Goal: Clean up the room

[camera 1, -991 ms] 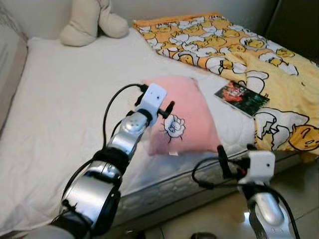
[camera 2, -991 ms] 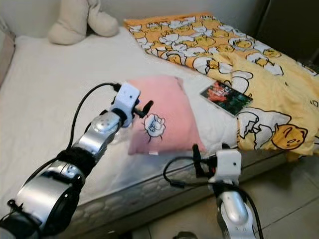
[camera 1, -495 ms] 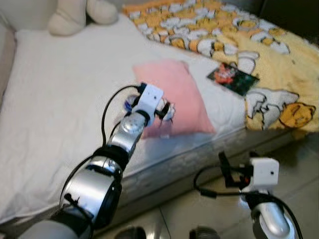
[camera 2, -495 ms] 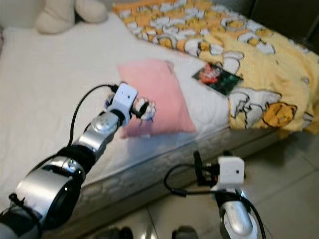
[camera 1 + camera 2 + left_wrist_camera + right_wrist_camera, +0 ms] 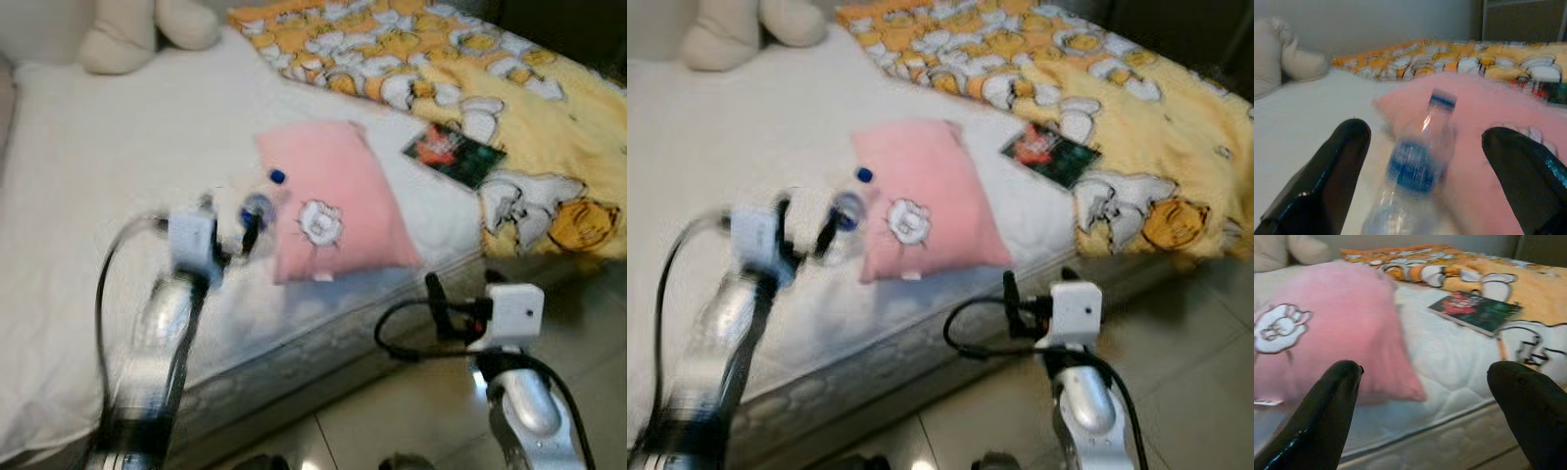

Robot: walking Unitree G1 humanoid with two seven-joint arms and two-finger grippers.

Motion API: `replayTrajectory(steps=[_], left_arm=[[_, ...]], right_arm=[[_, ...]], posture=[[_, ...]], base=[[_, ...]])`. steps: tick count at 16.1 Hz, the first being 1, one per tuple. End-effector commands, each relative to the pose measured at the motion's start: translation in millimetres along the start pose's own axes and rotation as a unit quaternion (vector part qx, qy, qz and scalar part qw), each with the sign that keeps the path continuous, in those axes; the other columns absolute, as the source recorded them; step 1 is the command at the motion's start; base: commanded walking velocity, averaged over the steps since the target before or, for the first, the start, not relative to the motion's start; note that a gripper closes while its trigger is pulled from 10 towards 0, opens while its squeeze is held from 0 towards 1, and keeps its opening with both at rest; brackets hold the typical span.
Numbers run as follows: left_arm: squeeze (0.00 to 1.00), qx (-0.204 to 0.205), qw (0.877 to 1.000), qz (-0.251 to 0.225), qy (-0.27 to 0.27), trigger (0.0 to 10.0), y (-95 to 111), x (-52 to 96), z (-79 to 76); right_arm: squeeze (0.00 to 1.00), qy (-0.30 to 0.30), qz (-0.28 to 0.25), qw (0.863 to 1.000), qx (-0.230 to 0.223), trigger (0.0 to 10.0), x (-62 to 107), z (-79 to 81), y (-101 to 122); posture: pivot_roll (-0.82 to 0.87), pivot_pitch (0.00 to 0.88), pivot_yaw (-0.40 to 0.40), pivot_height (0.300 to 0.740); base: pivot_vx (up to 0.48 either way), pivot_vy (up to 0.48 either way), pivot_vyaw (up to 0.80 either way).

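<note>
The bed (image 5: 88,196) takes up most of the scene, and the thing to tidy is the clear bottle (image 5: 1415,171) with a blue cap, lying on the sheet hard against the near-left edge of the pink pillow (image 5: 338,211). The left gripper (image 5: 1420,161) sits right at it, fingers spread wide with the bottle between them, nothing clenched yet.

Here's the worry: the arm is blurred, clearly on the move, and that bottle is round and light on a soft mattress. A nudge from one finger (image 5: 1327,171) before the other arrives would likely roll it, either under the pillow's edge or toward the near side of the bed and onto the floor. Closing too far toward the cap could also let it squirt out.

The pillow crowds the bottle on its right, so that finger has little room to slip in. Farther right lies the yellow duck blanket (image 5: 509,127), with a book (image 5: 453,155) resting at its edge, well apart from the bottle. A plush toy (image 5: 122,34) sits at the far left.

The right gripper (image 5: 1435,396) hangs open off the near-right edge of the bed, empty.
</note>
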State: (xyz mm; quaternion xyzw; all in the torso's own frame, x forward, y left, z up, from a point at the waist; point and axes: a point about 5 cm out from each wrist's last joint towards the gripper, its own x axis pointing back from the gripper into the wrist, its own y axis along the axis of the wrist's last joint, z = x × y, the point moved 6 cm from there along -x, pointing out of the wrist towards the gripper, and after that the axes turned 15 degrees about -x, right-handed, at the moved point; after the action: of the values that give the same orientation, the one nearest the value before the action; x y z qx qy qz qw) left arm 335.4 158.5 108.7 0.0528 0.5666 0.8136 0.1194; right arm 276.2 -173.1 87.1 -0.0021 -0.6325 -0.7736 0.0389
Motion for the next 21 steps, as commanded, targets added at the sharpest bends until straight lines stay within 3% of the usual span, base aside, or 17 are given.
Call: replayTrajectory(steps=[1,2,6,9,16,21], left_arm=[[0.00,-0.017,0.999,0.001,-0.036,10.0,2,19.3,-17.3],[0.00,0.004,0.999,0.008,-0.033,10.0,1,29.7,-22.9],[0.00,0.026,1.000,0.006,0.012,10.0,17,9.4,-22.5],[0.00,0.040,0.999,0.008,0.007,10.0,25,6.9,-33.4],[0.00,0.022,1.000,0.015,-0.005,10.0,28,-1.7,-38.5],[0.00,0.019,1.000,-0.016,-0.008,10.0,43,-7.8,-36.7]], right_arm=[[0.00,0.014,0.010,1.000,-0.002,10.0,5.9,5.2,-8],[0.00,0.015,0.012,1.000,-0.001,10.0,7.1,4.6,-9],[0.00,0.025,-0.008,1.000,0.012,10.0,-14.2,4.3,2],[0.00,0.022,-0.016,1.000,0.009,10.0,-19.1,2.1,6],[0.00,0.019,-0.015,1.000,0.014,10.0,-22.4,2.1,4],[0.00,0.018,-0.021,0.999,0.018,10.0,-23.1,3.0,7]], posture=[[-0.12,0.000,0.062,0.740],[-0.12,0.000,0.055,0.740],[-0.12,0.000,0.039,0.740],[-0.13,0.000,0.038,0.740],[-0.14,0.000,0.050,0.740],[-0.14,0.000,0.051,0.740]], base=[[0.000,0.000,0.00],[0.000,0.000,0.00],[0.214,0.000,0.00],[0.439,0.000,0.21],[0.424,-0.074,0.57],[0.214,-0.132,0.00]])
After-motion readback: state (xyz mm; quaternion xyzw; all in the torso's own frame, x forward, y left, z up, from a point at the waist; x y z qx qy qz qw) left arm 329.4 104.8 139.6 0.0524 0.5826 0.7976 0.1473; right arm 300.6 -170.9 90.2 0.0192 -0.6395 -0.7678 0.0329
